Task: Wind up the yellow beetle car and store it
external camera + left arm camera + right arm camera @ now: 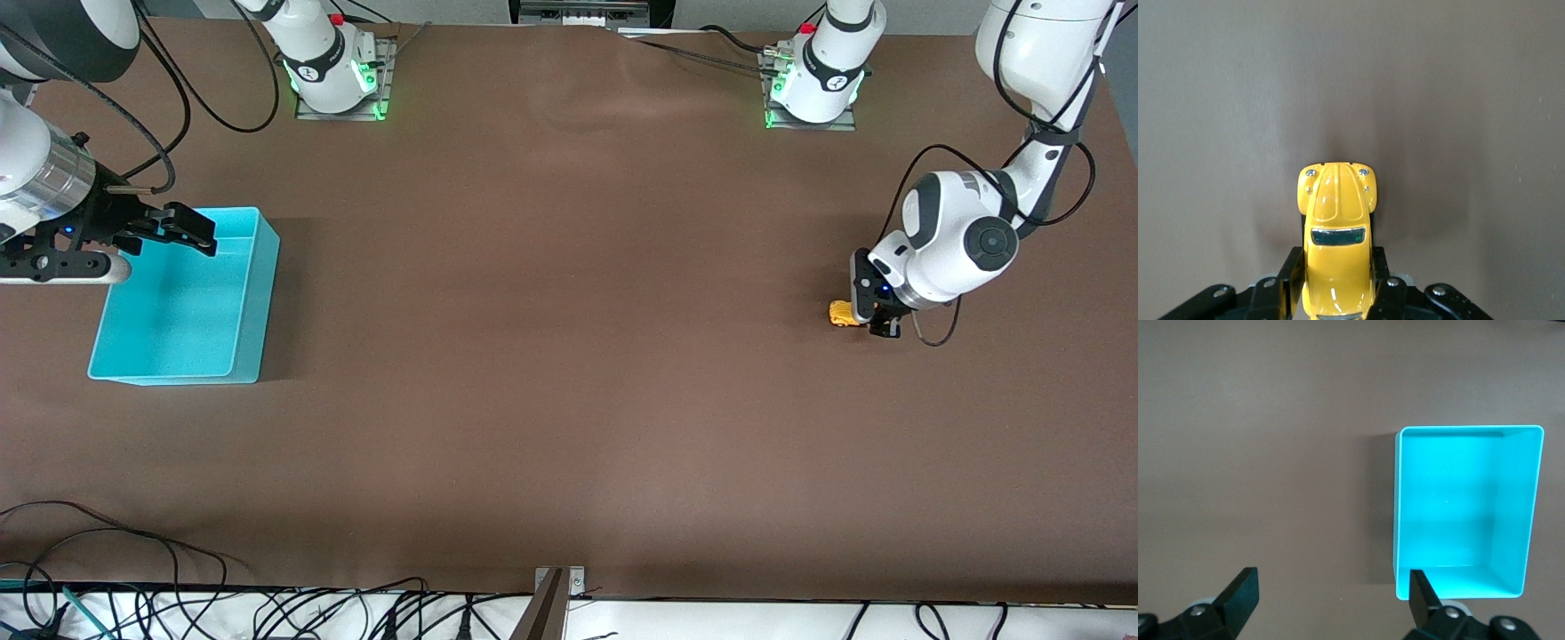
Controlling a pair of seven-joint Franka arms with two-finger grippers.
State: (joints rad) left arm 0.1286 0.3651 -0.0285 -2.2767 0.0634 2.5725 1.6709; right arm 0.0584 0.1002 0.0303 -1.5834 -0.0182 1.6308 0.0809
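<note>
The yellow beetle car (842,313) is tiny, with a rounded body and dark windows, and sits at table level near the left arm's end of the table. My left gripper (869,320) is shut on its rear half. In the left wrist view the car (1337,220) points away from the gripper (1337,279), with a black finger (1290,272) pressed on each side. The turquoise bin (253,293) stands empty at the right arm's end. My right gripper (182,229) is open and empty, up over the bin's edge. In the right wrist view the bin (1458,507) lies past one fingertip (1421,587).
The brown table runs bare between the car and the bin. The two arm bases (333,76) (813,84) stand along the edge farthest from the front camera. Loose cables (133,587) lie along the nearest edge.
</note>
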